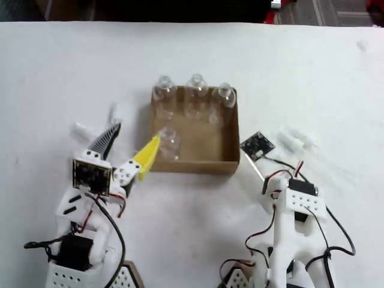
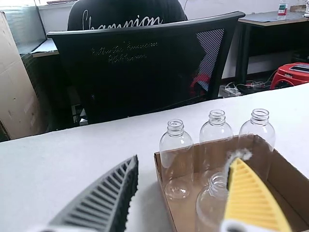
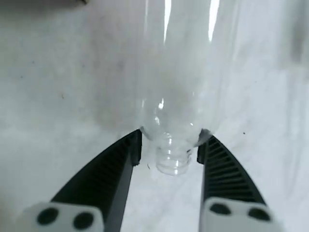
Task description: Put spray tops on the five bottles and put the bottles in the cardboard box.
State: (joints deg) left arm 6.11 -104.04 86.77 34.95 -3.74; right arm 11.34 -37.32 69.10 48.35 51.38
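The cardboard box [image 1: 195, 163] holds several clear bottles with bare necks. Three of them [image 1: 195, 85] line its far wall, and one [image 1: 170, 139] stands near its front left corner. My left gripper [image 1: 136, 133] is open and straddles the box's left wall. Its yellow finger [image 2: 251, 193] is inside by the front bottle [image 2: 212, 200], and its black finger [image 2: 104, 200] is outside. In the left wrist view it is [image 2: 185, 160]. Another clear bottle [image 3: 176, 72] lies on the table right of the box [image 1: 296, 141]. My right gripper [image 3: 170, 145] is closed on that bottle, with the neck between its black fingers.
Small whitish pieces [image 1: 81, 129] lie on the white table [image 1: 72, 66] left of the box, close to my left gripper. Cables trail from both arm bases along the near edge. A black chair [image 2: 145, 63] stands beyond the table's far edge.
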